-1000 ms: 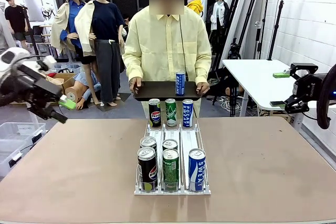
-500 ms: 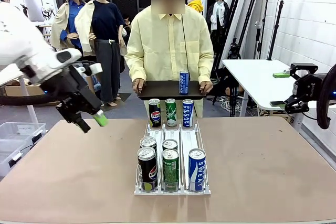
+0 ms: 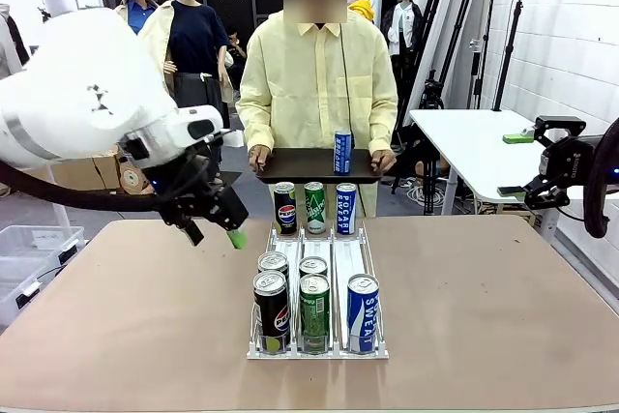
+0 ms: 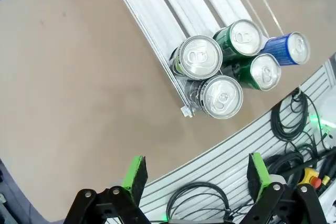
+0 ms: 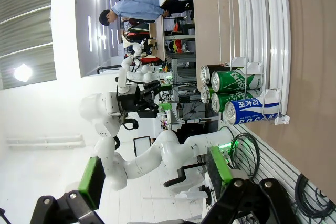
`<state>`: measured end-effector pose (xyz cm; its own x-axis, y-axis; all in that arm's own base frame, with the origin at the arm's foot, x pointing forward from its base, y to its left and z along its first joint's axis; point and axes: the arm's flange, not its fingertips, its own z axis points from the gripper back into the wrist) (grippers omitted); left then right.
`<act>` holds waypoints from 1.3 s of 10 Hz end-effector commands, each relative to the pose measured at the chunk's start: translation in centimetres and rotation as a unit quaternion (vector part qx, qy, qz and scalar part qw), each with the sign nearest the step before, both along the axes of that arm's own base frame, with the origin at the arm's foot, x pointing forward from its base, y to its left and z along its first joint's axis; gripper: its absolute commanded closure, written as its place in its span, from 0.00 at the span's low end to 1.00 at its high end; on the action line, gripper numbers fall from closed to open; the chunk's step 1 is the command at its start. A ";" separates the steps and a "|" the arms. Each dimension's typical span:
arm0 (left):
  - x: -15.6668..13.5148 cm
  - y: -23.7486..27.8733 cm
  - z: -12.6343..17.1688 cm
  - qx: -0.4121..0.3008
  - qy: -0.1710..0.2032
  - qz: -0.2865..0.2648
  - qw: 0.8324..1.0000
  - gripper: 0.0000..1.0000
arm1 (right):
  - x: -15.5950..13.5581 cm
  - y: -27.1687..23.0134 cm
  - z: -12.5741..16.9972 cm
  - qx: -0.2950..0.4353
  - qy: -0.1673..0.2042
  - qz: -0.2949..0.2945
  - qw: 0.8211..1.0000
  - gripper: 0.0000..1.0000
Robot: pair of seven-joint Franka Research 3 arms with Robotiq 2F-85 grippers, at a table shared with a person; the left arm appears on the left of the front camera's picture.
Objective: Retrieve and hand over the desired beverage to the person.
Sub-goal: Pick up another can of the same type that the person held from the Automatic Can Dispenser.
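Green-padded left hand hangs wide and empty at centre left, so the reach step seems under way. Next it must close around one of the cans in the rack, lower centre.

Everything is turned on its side here. The right gripper has its green pads spread wide with nothing between them. Beyond them, the brown table carries a white can rack. At the rack's near end sit a blue-and-white Pocari Sweat can, two green cans and two dark cans, packed close together. The white left arm reaches in farther off. Black cables loop over a slotted grey surface, and a person in a light blue top stands far back.
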<state>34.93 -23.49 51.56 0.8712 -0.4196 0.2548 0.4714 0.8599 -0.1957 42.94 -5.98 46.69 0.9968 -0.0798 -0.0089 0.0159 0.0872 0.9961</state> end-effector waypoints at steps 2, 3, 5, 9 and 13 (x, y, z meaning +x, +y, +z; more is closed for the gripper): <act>0.1 -3.0 0.6 0.028 -0.004 0.001 1.000 0.00 | 0.0 0.1 0.0 -0.005 0.001 -0.003 1.000 0.00; 0.0 -4.3 1.1 0.034 -0.008 -0.003 0.999 0.00 | 0.0 0.1 0.0 -0.005 0.001 -0.003 1.000 0.00; -0.2 -6.8 1.8 0.057 -0.004 -0.017 0.998 0.00 | 0.0 0.1 0.0 -0.005 0.001 -0.003 1.000 0.00; 0.6 -10.2 -0.5 0.116 0.003 -0.014 0.993 0.00 | 0.0 0.1 0.0 -0.005 0.001 -0.003 1.000 0.00; 1.2 -10.8 -2.3 0.139 -0.020 0.050 0.989 0.00 | 0.0 0.1 0.0 -0.005 0.001 -0.003 1.000 0.00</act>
<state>35.97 -33.52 49.30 0.8824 -0.4433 0.1577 0.4427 0.8957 0.0412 42.94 -6.00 46.69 0.9967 -0.0802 -0.0088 0.0159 0.0872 0.9961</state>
